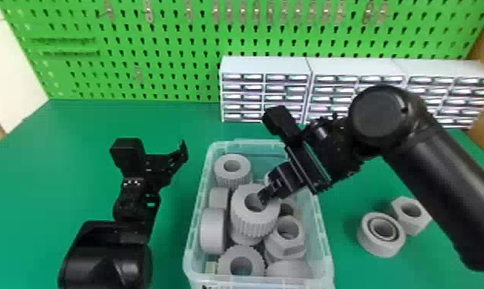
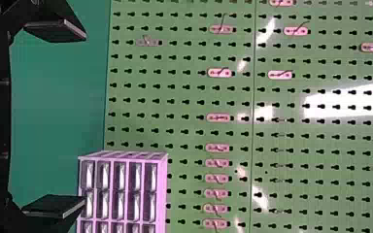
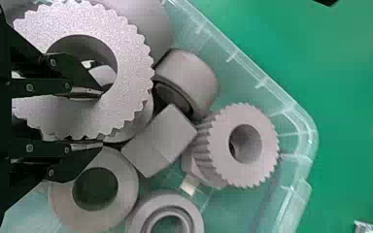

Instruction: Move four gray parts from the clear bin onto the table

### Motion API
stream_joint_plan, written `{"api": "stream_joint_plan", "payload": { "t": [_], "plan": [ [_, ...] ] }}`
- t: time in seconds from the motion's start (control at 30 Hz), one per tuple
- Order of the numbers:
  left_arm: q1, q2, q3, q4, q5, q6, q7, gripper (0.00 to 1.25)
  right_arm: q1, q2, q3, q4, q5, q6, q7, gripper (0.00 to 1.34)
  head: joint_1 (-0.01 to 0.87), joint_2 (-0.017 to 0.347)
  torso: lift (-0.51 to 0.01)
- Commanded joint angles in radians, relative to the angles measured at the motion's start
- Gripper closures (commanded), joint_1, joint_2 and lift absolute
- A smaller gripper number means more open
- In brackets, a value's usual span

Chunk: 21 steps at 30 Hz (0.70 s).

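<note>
Green pegboard (image 1: 156, 57) stands behind the green desk (image 1: 80, 127). The right gripper (image 1: 263, 196) has its fingers (image 3: 85, 91) pinching the wall of a large toothed part (image 1: 252, 226), one finger inside its hole and the other outside. This part is in the clear bin (image 1: 194, 230), among other gray parts, near the middle. A smaller toothed part (image 1: 231, 173) is at the bin's far left corner. Left of the bin, the left gripper (image 1: 158, 165) has its fingers spread, above the desk. Toward the desk's right edge are a round part (image 1: 381, 248) and a hexagonal part (image 1: 420, 219), one just beside the other. White drawer cabinets (image 1: 266, 67) stand along the far edge.
</note>
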State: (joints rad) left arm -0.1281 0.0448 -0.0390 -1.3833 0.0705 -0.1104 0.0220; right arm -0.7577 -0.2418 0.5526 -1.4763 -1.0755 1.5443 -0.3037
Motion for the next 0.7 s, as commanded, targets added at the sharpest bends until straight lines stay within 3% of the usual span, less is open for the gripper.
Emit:
{"api": "stream_joint_plan", "payload": {
  "t": [0.0,0.67],
  "plan": [
    [0.001,0.001,0.001,0.0,0.0,0.0,0.001,0.1,-0.005,0.004,-0.036,-0.01,0.016,0.01,0.0,1.0,0.693,0.072,-0.052],
    [0.004,0.0,-0.005,0.001,0.0,0.0,0.001,0.1,0.001,0.009,-0.226,-0.059,0.106,0.028,0.0,1.0,0.693,0.072,-0.052]
  ]
}}
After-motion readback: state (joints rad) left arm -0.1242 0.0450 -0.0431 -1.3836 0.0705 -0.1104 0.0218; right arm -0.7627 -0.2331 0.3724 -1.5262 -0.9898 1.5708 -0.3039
